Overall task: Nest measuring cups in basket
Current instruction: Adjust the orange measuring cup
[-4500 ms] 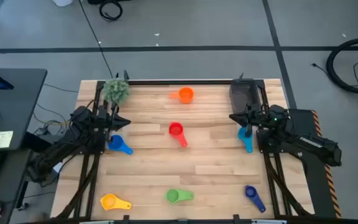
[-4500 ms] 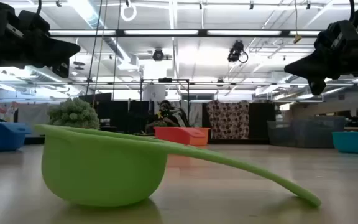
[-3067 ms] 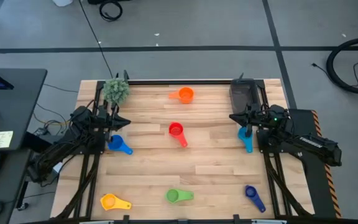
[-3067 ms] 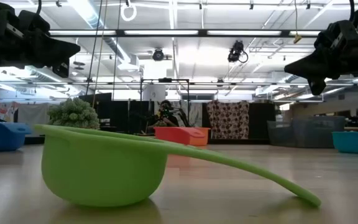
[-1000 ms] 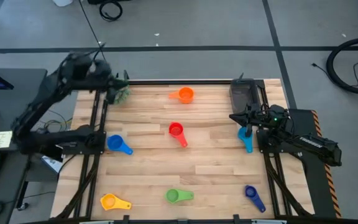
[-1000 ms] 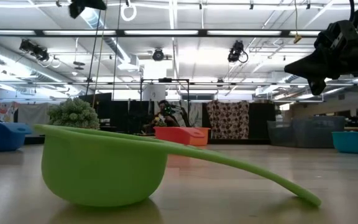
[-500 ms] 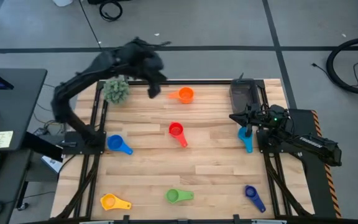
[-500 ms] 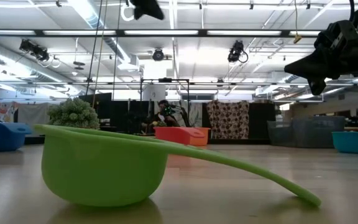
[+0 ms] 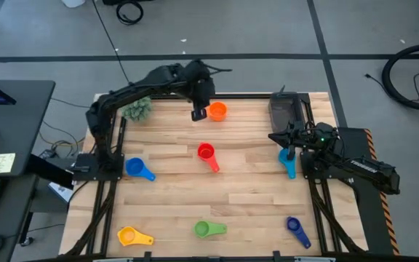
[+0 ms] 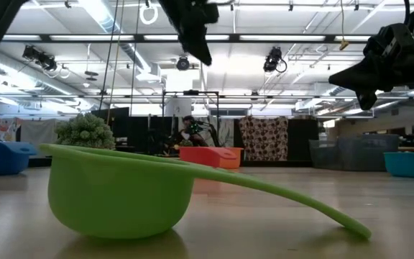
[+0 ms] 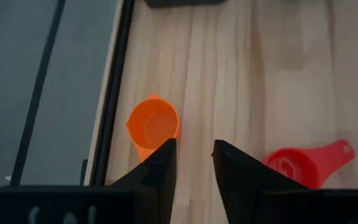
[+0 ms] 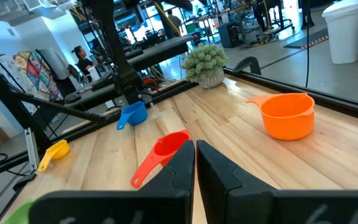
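My left gripper [image 9: 198, 113] hangs open over the far middle of the table, fingers pointing down, just left of the orange cup [image 9: 217, 110]. In the left wrist view the orange cup [image 11: 153, 126] lies beside the fingers [image 11: 194, 149], untouched. My right gripper [image 9: 275, 136] is shut and empty above the table's right side, next to the light blue cup [image 9: 287, 161]. The red cup [image 9: 206, 152] lies mid-table. The dark grey basket [image 9: 284, 109] stands at the far right. Several cups lie apart on the table, open side up.
The blue cup [image 9: 135, 168] lies at the left; the yellow [image 9: 129, 236], green [image 9: 208, 229] and dark blue [image 9: 295, 228] cups lie along the near edge. A fuzzy green plant ball [image 9: 135, 108] stands at the far left corner. Black arm frames run along both sides.
My left arm has swung from above the table's far left corner toward the right and risen, its gripper now pointing down beside the orange cup. The right arm and all cups have stayed where they were.
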Action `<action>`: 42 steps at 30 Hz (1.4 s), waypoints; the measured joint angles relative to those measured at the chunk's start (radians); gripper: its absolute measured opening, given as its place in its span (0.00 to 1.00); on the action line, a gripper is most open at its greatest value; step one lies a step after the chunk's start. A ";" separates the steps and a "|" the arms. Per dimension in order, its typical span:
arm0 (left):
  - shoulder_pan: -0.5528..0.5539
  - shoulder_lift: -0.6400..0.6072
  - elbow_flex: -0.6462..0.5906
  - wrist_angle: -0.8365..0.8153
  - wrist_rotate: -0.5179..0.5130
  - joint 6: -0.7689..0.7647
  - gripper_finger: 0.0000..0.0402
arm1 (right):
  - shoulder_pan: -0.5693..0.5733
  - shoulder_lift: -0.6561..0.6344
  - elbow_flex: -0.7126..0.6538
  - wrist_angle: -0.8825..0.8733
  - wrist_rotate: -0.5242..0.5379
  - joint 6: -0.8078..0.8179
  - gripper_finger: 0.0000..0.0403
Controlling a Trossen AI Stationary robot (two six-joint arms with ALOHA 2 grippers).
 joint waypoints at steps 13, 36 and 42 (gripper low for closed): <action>0.018 0.205 0.000 0.037 0.004 0.160 0.29 | 0.000 0.000 0.000 0.000 0.000 0.000 0.06; 0.030 0.375 0.000 0.126 0.005 0.184 0.29 | 0.000 0.000 0.000 0.000 0.000 0.000 0.06; 0.048 0.409 -0.002 0.120 0.004 0.171 0.29 | 0.000 0.000 0.000 0.000 0.000 0.000 0.06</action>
